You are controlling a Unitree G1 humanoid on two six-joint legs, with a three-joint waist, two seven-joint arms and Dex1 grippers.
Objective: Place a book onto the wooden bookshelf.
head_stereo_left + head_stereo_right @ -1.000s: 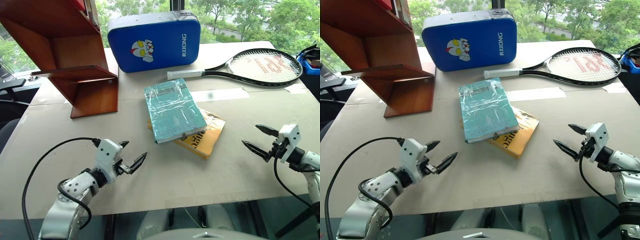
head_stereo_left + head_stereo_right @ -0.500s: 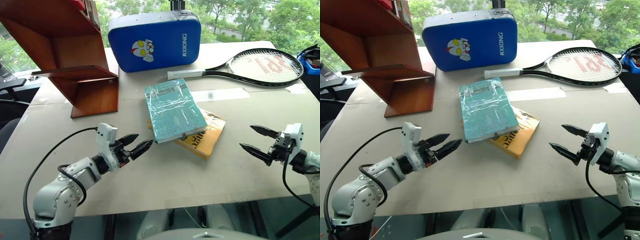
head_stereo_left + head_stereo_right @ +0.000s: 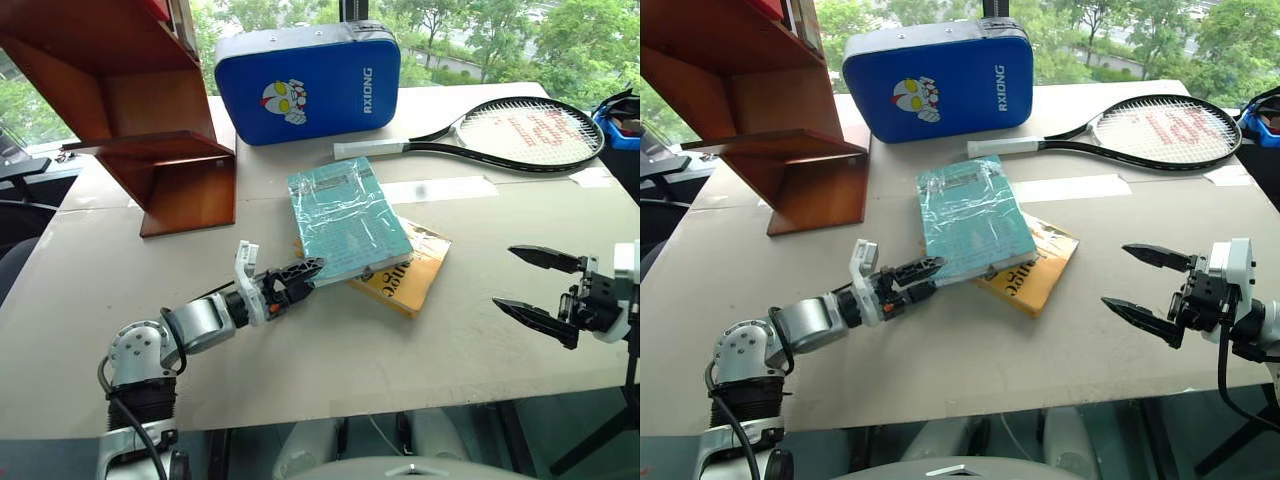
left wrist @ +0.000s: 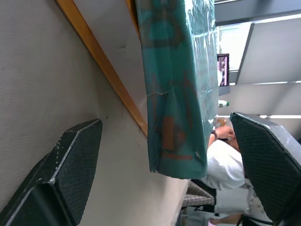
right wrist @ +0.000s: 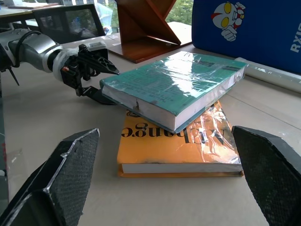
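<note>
The book (image 3: 347, 217) lies atop a yellow book (image 3: 410, 271) mid-bench, its near corner between the left gripper (image 3: 296, 277)'s open jaws; the right gripper (image 3: 538, 287), also open, hangs well apart

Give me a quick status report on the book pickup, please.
Left claw open, straddling the near corner of the book, not clamped. Right claw open, clear of it. Book lies on yellow book; wooden bookshelf unobstructed.
</note>
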